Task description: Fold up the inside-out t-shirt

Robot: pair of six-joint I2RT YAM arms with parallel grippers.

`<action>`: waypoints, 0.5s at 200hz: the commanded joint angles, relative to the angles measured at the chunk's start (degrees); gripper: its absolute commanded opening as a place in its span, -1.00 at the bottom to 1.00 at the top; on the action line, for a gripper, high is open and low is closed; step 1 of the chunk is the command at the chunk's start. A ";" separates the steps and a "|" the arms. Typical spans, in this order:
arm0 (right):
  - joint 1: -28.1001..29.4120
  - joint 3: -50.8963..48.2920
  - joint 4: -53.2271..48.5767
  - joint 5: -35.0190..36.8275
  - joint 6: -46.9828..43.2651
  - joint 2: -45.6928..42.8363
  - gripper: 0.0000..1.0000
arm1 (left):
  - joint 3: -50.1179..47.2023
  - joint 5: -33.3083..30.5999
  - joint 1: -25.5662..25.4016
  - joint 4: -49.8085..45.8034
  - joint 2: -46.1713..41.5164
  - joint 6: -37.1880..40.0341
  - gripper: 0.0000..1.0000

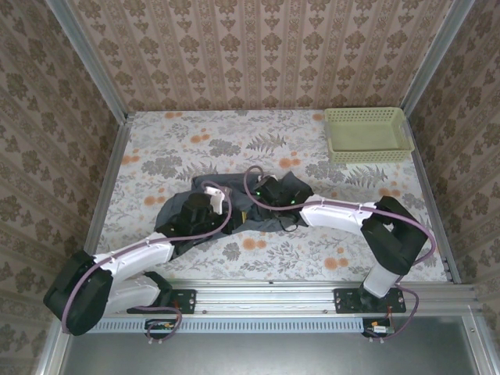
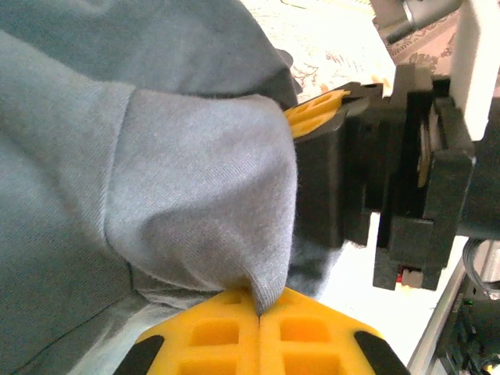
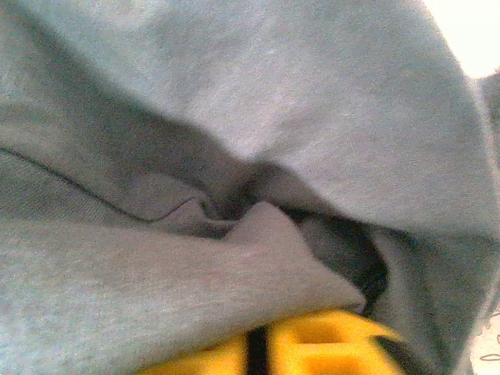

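Top view: ctr of t-shirt is covered by both wrists; collar, sleeves and hem can't be told apart. Left wrist view: left gripper is cut off at btm edge; fabric runs off top and left edges. Right wrist view: right gripper is cut off at btm edge, tips partly under a fold; pic is soft, seam detail unclear.

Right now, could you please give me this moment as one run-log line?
left gripper: shut on t-shirt | right gripper: closing on t-shirt | t-shirt: crumpled, not yet folded
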 commanded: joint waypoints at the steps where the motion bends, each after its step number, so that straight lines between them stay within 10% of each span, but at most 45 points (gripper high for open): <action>1: -0.01 0.00 0.75 -0.19 1.06 -3.10 -1.00 | -0.10 -1.39 1.07 -0.86 0.13 -1.01 -1.00; 65: -0.15 -9.17 9.52 -12.45 1.51 -15.65 -1.00 | -0.15 0.00 5.99 -1.47 0.87 -0.27 -0.86; 100: -0.10 -15.56 20.29 -16.92 3.70 -19.55 -1.00 | 2.04 -4.75 5.55 -9.31 0.83 2.36 -0.42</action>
